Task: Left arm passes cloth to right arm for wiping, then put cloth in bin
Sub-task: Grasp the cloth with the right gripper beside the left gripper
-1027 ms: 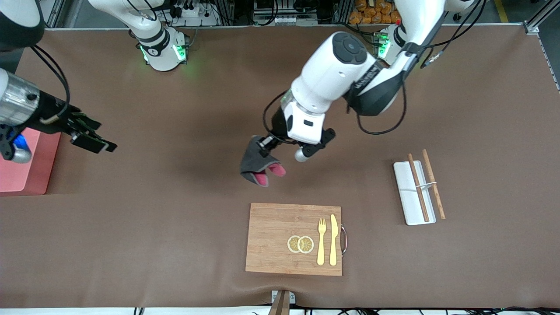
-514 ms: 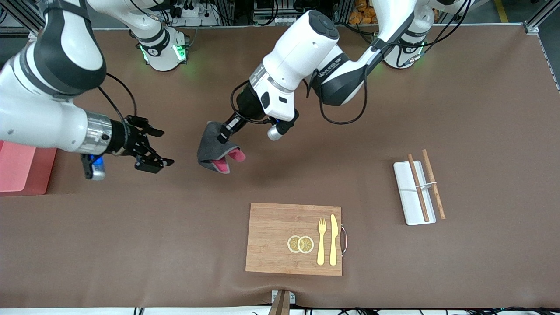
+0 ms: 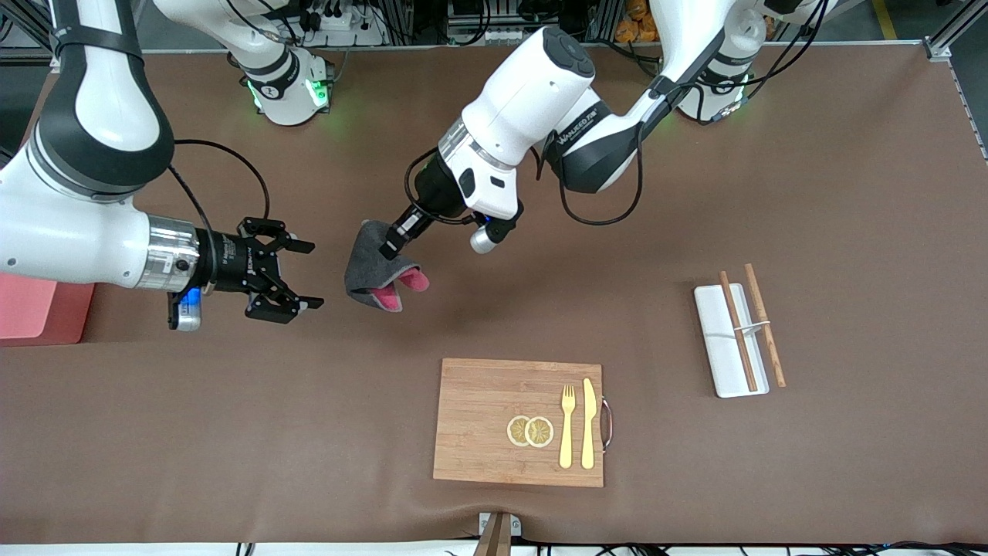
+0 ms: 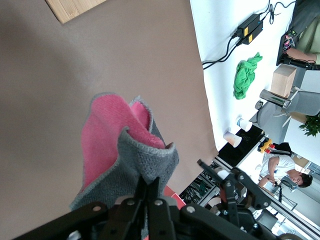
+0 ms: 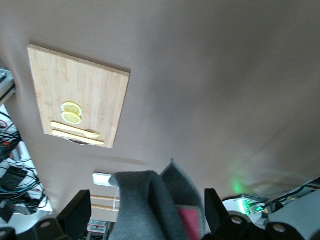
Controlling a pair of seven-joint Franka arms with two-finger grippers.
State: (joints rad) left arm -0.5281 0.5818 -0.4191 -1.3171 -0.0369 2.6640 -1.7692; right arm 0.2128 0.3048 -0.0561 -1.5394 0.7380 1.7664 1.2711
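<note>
Handover risk: left pincer [image 3: 390, 245] pinches cloth [image 3: 374, 269] over table [image 3: 849, 193]; right pincer [image 3: 297, 275] wide beside it. Release early, you drop cloth.

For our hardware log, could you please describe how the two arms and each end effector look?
Both arms have glossy white shells with dark grey joint sections and loose black cables. The bases glow green. The left arm's forearm carries dark lettering. The right arm's wrist has a silver metal collar. The left end effector and right end effector are black, two-fingered.
</note>
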